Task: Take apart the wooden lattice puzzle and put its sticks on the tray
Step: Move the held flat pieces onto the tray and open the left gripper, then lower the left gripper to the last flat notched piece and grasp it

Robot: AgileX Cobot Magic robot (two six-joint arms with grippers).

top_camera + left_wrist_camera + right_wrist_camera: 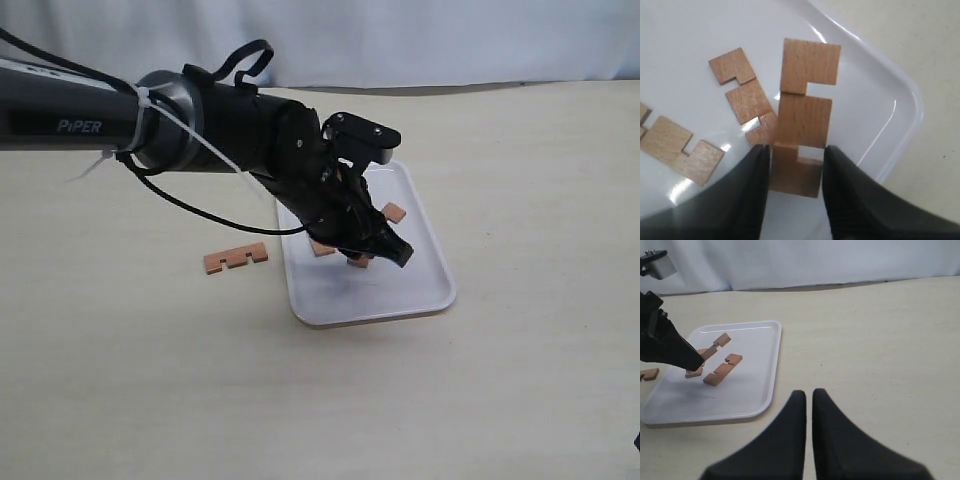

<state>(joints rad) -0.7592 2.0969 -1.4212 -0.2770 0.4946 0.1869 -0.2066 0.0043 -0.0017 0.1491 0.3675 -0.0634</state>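
The left fingers (pixel 750 195) are clamped on one end of a notched wooden stick (pixel 805 115), which juts out past their tips above the white tray (pixel 880 100). Two more sticks lie flat on the tray beside those fingers. One (pixel 742 95) is close by, partly hidden behind the held stick; the other (pixel 680 147) is a little farther off. A fourth stick (pixel 236 258) lies on the counter (pixel 520 380), off the tray and well apart from the fingers. The right fingers (pixel 785 440) are together, holding nothing, above the counter away from the tray.
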